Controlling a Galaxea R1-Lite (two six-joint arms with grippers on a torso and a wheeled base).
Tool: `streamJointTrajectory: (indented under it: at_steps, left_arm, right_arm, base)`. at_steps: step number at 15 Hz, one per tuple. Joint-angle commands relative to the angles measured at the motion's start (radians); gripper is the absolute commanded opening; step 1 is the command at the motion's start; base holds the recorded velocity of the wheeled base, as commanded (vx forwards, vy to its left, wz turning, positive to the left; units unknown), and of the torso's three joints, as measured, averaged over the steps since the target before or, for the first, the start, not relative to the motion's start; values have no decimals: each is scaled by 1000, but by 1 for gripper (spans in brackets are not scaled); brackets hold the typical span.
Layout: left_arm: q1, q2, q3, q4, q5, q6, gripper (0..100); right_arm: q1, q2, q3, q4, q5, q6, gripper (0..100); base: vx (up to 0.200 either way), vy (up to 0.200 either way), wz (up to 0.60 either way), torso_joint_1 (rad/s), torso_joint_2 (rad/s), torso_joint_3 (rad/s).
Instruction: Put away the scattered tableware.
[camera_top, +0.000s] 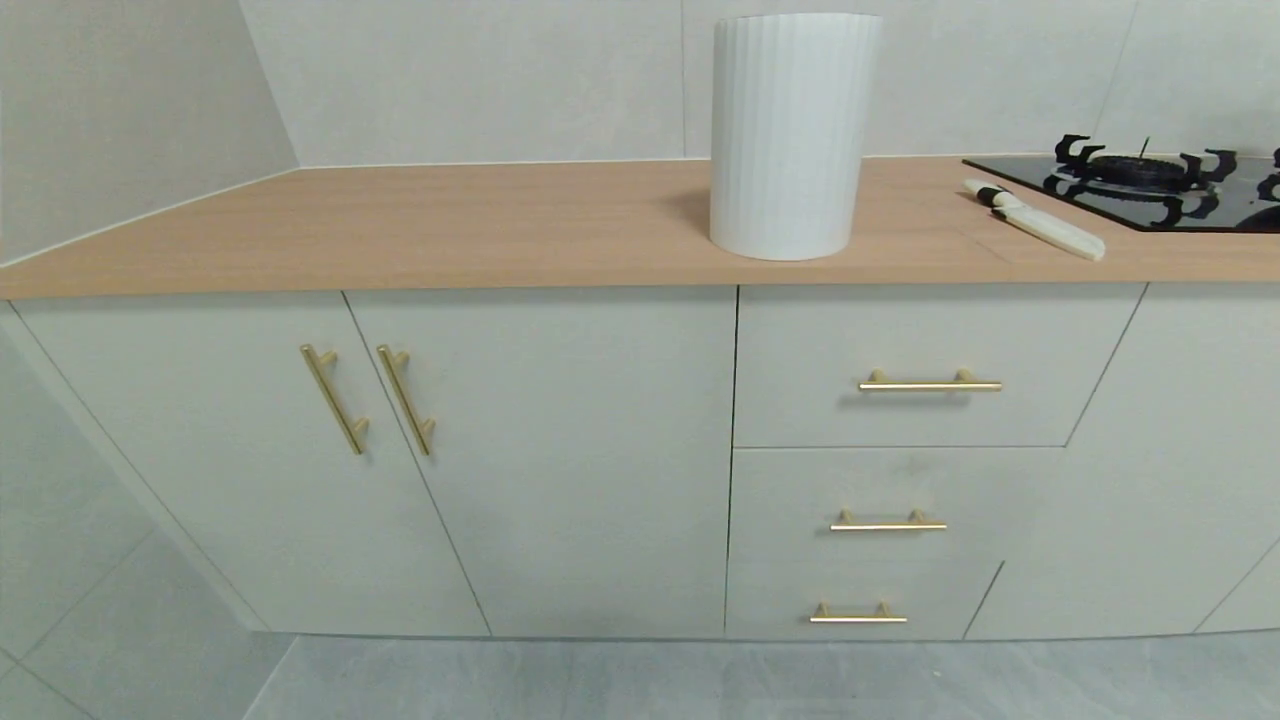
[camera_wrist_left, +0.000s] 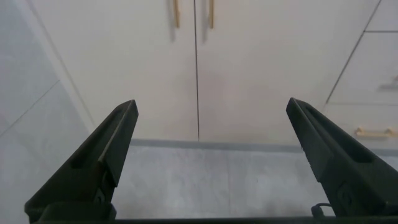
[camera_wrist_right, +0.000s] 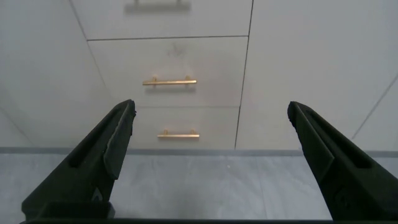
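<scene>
While both arms hang low in front of the cabinet, the left gripper (camera_wrist_left: 211, 106) and the right gripper (camera_wrist_right: 211, 106) each have their jaws spread wide with nothing between them. From the head view, the wooden countertop (camera_top: 450, 225) carries one tall white ribbed container (camera_top: 790, 135), upright near the front edge. One knife (camera_top: 1035, 220) with a pale blade lies flat well apart from it, just beside the black hob (camera_top: 1140, 185). Below the countertop are two cabinet doors with two upright gold door handles (camera_top: 334, 398) side by side, and a stack of three drawers with three level gold drawer handles (camera_top: 930, 384). The left wrist view looks past its fingers at the lower ends of the door handles and the grey floor (camera_wrist_left: 205, 180). The right wrist view faces the drawer fronts.
</scene>
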Motion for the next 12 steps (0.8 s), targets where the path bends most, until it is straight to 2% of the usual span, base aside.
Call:
streamJointTrajectory:
  at_steps: [1,12]
  left_arm:
    - [0,0,0,2,1,0,100]
    - [0,0,0,0,1,3,100]
  right_arm:
    - [1,2,0,-1,-1,0,100]
    - [1,2,0,-1,-1,0,100]
  base:
    - [200,0,0,2,12,2]
    - [200,0,0,-1,-2,4]
